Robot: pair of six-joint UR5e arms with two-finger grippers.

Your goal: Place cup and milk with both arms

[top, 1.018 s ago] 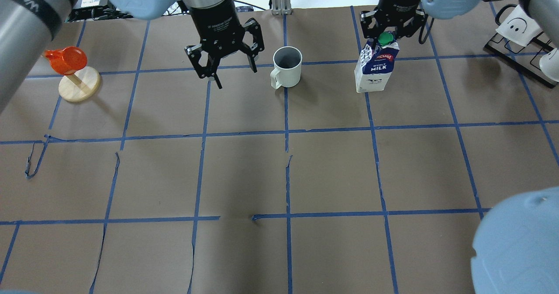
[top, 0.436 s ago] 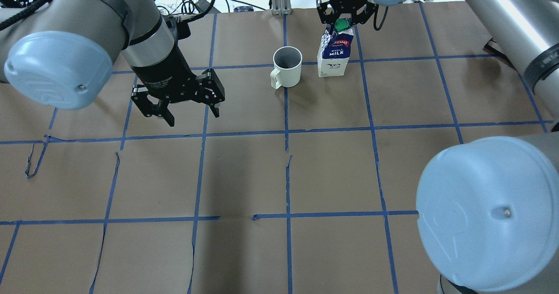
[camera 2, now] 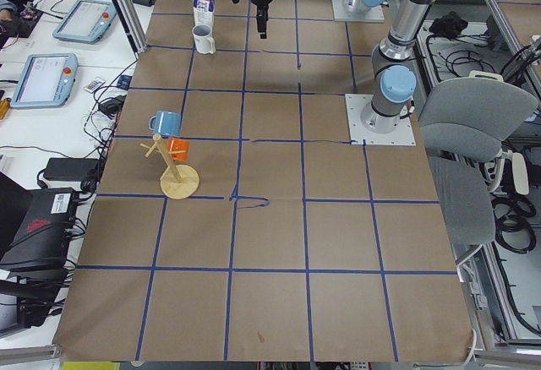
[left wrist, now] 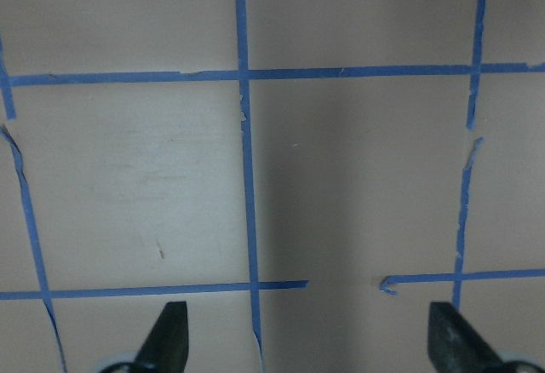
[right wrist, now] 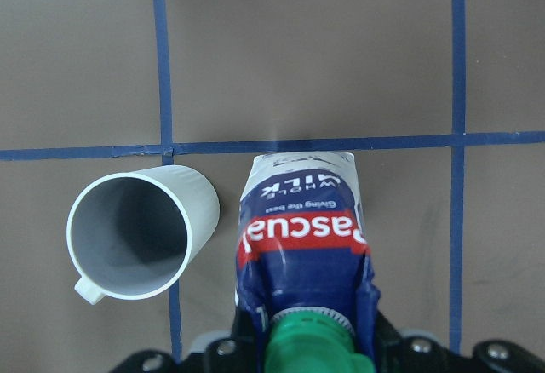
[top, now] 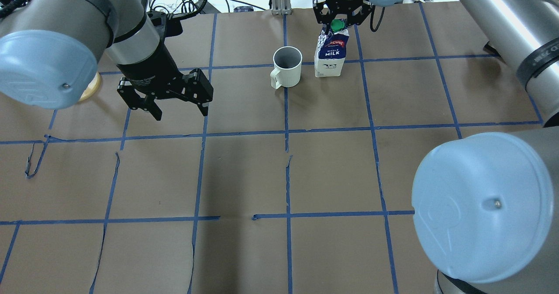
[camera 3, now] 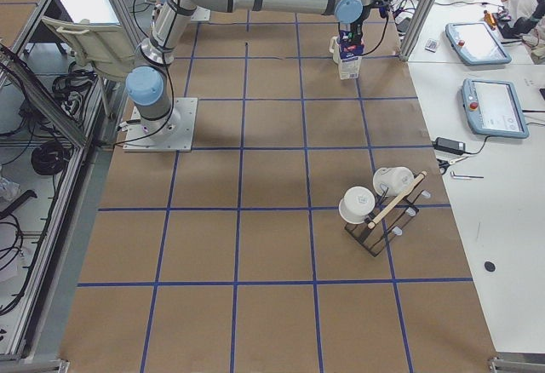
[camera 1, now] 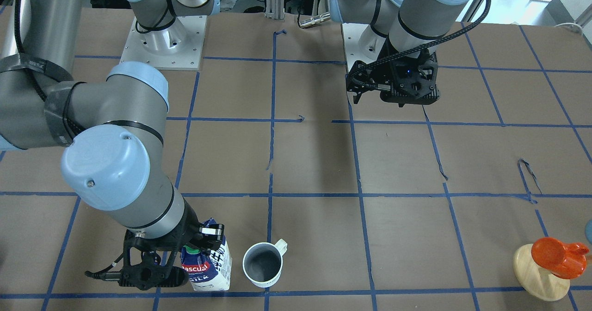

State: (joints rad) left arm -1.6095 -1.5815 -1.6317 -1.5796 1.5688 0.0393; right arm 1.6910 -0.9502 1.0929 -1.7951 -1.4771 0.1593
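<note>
The white cup (top: 287, 67) stands upright on the brown table at the far middle, with its handle toward the robot's left. It also shows in the front view (camera 1: 262, 265) and the right wrist view (right wrist: 140, 237). The blue and white milk carton (top: 330, 53) hangs just above the table to its right, a small gap apart, and shows in the front view (camera 1: 210, 267) and right wrist view (right wrist: 302, 220). My right gripper (top: 342, 18) is shut on the carton's top by the green cap (right wrist: 311, 343). My left gripper (top: 181, 112) is open and empty, left of the cup and nearer the robot. Its fingertips (left wrist: 170, 330) show over bare table.
An orange cup on a round wooden stand (camera 1: 552, 262) stands at the table's far left, with a blue mug (camera 2: 165, 122) hanging on it. A black rack with white mugs (camera 3: 379, 207) stands on the right side. Blue tape lines grid the brown paper.
My right gripper has carried the milk carton leftward until it is beside the cup. My left gripper, open throughout, has moved left and back toward the robot, away from the cup.
</note>
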